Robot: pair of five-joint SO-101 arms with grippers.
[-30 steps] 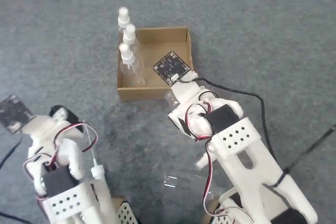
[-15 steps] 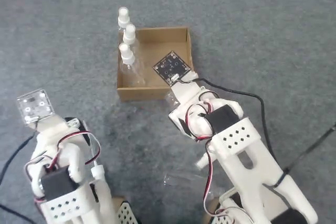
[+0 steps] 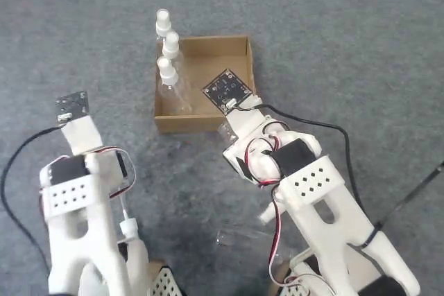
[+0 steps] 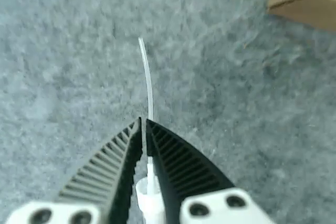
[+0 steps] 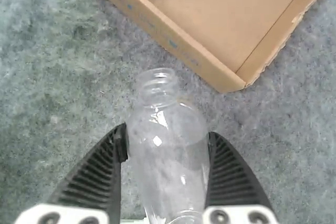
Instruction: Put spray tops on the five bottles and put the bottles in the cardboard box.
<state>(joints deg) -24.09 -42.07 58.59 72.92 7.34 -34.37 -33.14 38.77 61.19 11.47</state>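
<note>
My left gripper (image 4: 143, 124) is shut and empty above a white spray top (image 4: 149, 199), whose thin tube (image 4: 146, 77) sticks out past the fingertips on the grey carpet. The left arm (image 3: 73, 192) stands at the near left. My right gripper (image 5: 167, 132) is shut on a clear, uncapped bottle (image 5: 165, 145), its open neck pointing at the front wall of the cardboard box (image 5: 220, 24). From above, that bottle (image 3: 226, 128) sits just in front of the box (image 3: 208, 53). Three capped bottles (image 3: 167, 67) stand along the box's left wall.
Another clear bottle (image 3: 236, 239) lies on the carpet between the two arm bases. The spray top with its tube (image 3: 128, 227) rests beside the left arm's base. A black cable (image 3: 333, 126) trails off to the right of the right arm.
The left arm's wrist swung from the far left down and to the right. The right arm and its bottle stayed put.
</note>
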